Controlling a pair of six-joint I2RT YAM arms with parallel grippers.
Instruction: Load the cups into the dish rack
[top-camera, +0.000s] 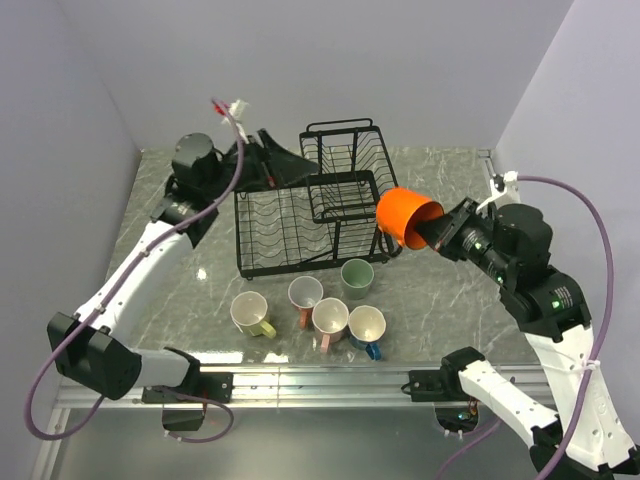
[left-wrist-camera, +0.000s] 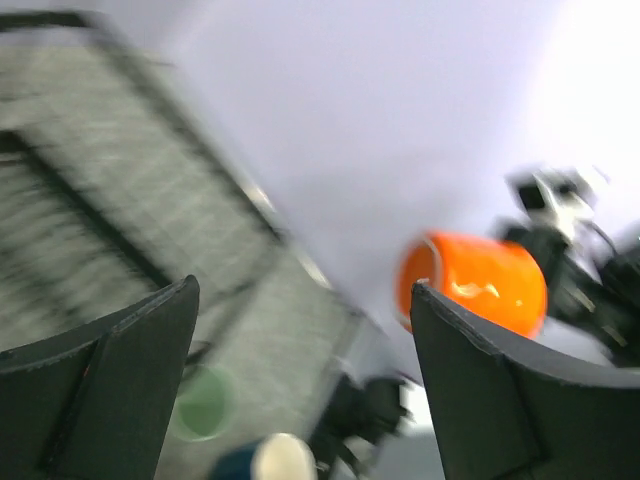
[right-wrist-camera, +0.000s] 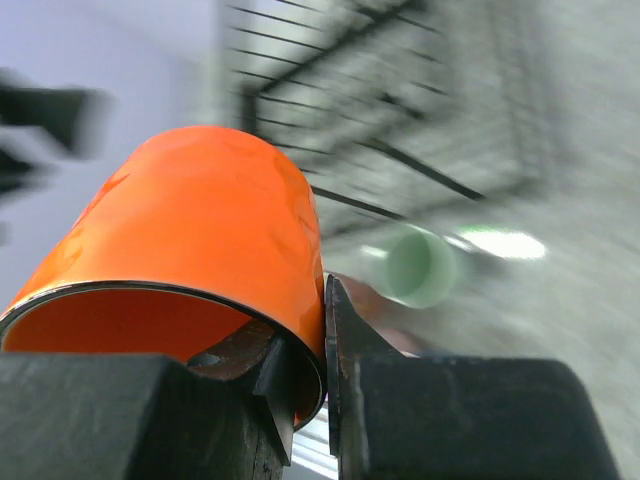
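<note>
Item: orange cup (top-camera: 408, 217), one of six, carried clear of the table at 3 o'clock of the dish rack (top-camera: 242, 240), tipped on its side with the mouth turned toward your right gripper (top-camera: 440, 232). Grip: the right jaws are nearly closed, pinching the cup wall at the rim, one finger inside and one outside. Handling, as judged: rigid, glossy and probably slick, light enough for a rim pinch but apt to swivel in it, and likely to chip if knocked on the wire, so lower it gently and keep the pinch deep on the wall. Left gripper (left-wrist-camera: 305, 375): jaws spread wide, holding nothing, at about 10 o'clock of the rack. Remaining stock, upright on the table at 6 o'clock of the rack: yellow cup (top-camera: 250, 313), two pink cups (top-camera: 305, 293), blue cup (top-camera: 366, 325) and pale green cup (top-camera: 357, 277), the green one nearest the rack. For these, take the rim wall the same way, away from the handle. The upper basket (top-camera: 345, 170) shows no cup
</note>
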